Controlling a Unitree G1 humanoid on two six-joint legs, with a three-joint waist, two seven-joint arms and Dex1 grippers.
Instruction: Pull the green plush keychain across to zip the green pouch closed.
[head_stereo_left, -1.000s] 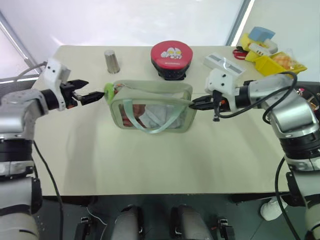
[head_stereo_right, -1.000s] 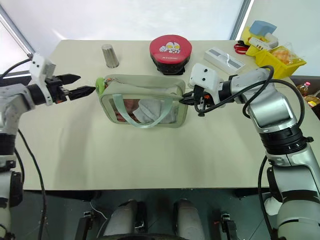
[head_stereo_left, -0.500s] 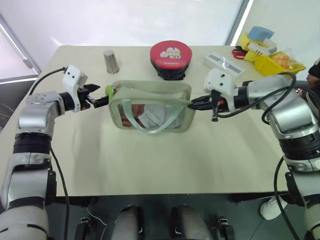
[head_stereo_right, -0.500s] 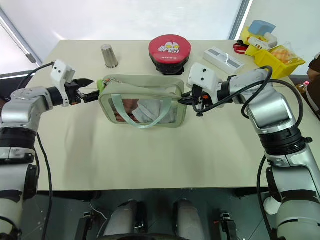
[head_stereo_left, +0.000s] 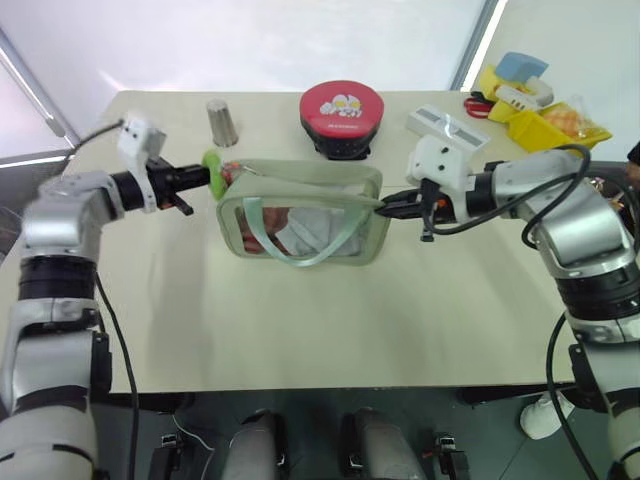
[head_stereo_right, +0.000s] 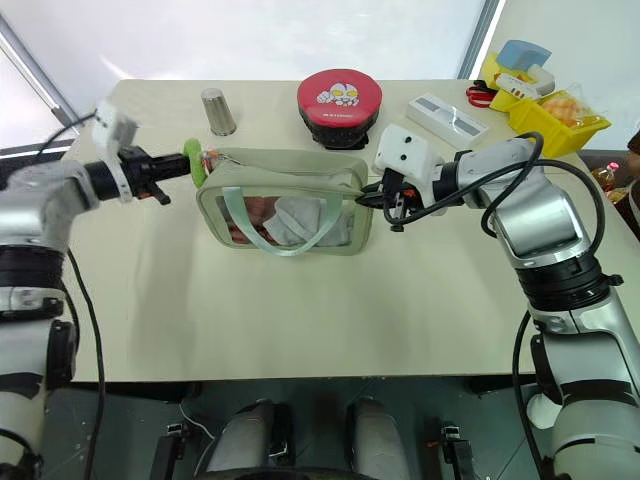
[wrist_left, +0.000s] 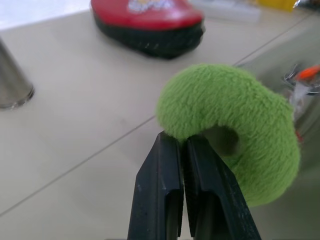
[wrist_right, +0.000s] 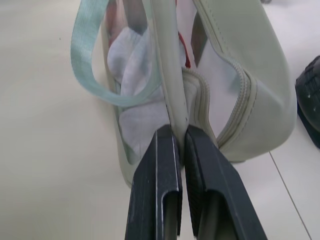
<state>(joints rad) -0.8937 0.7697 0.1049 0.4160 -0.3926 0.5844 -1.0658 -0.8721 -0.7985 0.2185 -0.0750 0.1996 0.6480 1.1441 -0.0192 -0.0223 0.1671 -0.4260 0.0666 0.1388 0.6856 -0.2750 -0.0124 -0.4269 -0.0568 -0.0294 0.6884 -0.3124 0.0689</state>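
**A:** What's on the table (head_stereo_left: 300, 330), biggest things first?

**B:** The green pouch (head_stereo_left: 300, 215) stands near the middle, clear panel facing the near edge, with its mint strap (head_stereo_left: 315, 235) hanging over that panel and white and reddish contents showing through. Behind it, toward the far edge, sits a round red case (head_stereo_left: 343, 112). A metal cup (head_stereo_left: 223, 122) stands far left of the case, a white box (head_stereo_left: 448, 127) lies far right, and yellow bins (head_stereo_left: 540, 115) are past the table's right corner.

**A:** And the arms?

**B:** The right gripper (wrist_right: 181, 137) has its fingers pressed together on the pouch's right end seam, beside the zipper. The left gripper (wrist_left: 183, 142) is at the pouch's upper left corner.

**A:** Holding anything?

**B:** Yes, its fingers are clamped on the green plush keychain (wrist_left: 235, 125), pinching the fuzzy ring's edge. The keychain sits at the pouch's left end, just off the corner.
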